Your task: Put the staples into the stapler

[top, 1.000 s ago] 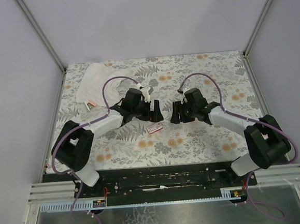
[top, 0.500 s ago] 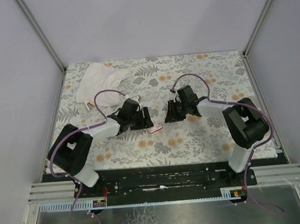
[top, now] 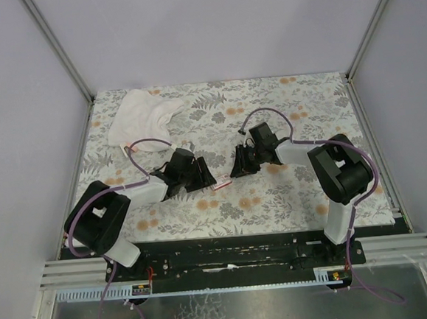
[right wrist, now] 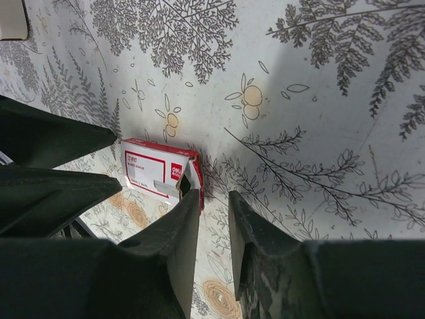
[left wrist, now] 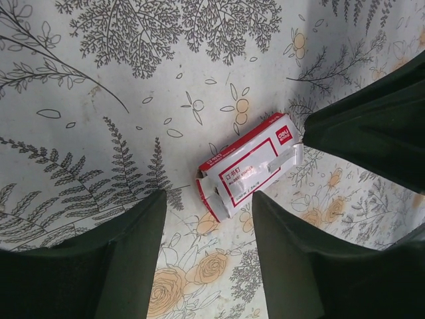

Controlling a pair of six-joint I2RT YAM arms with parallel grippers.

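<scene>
At table centre, on the floral cover (left wrist: 119,86): one box of staples (left wrist: 249,166), red card with a pale label, lying flat, one end apparently opened.

Handling: probably light and thin-walled. It is likely to crush or skid under a hard squeeze, and loose strips could spill from the opened end. You should take it across its two long sides, mid-length, gently.

Left gripper (left wrist: 207,203): fingers spread wide, the box's near end level with their tips and between them, not held.

Right gripper (right wrist: 214,191): fingers nearly together, nothing between them, one fingertip seemingly touching the box's far end.

Stapler: not made out in any view.
</scene>
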